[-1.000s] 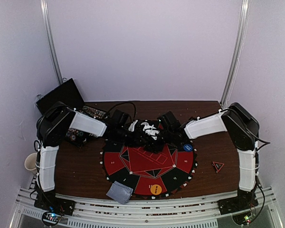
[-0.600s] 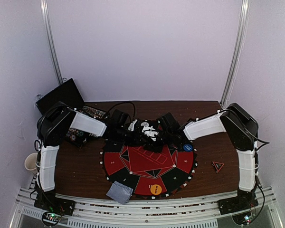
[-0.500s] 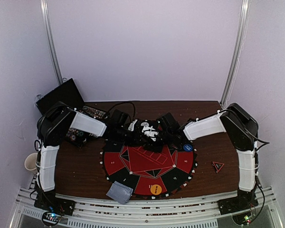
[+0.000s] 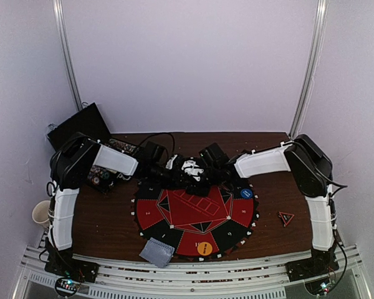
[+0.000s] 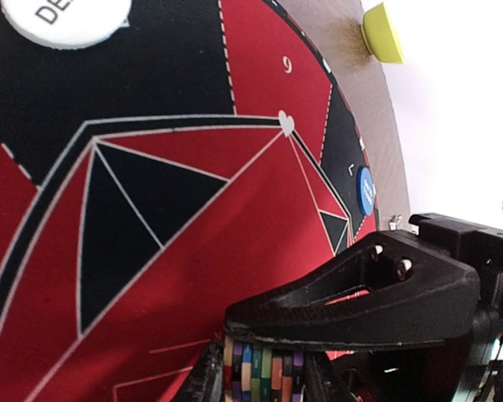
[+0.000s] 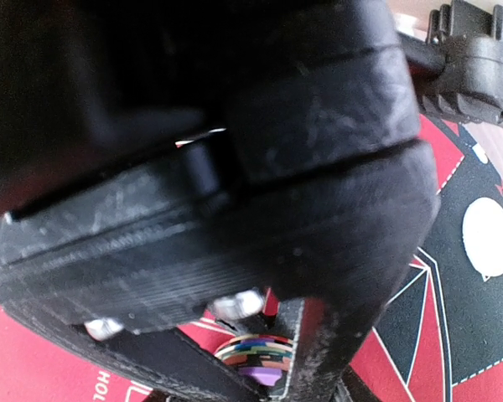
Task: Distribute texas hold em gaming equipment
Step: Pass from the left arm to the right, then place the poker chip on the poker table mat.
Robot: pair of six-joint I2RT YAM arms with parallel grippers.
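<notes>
Buttons look placed: white disc (image 5: 67, 17), blue disc (image 4: 246, 193) and orange disc (image 4: 204, 248) are on the mat (image 4: 193, 218). Cards (image 4: 157, 251) lie undealt at its lower-left edge (my next job, I reckon). My left gripper (image 5: 264, 385) pinches the chips (image 5: 260, 368) at the top view's centre. The right gripper (image 6: 251, 374) flanks them, but I cannot tell whether it grips. In the left wrist view the stack's axis runs left-right.
</notes>
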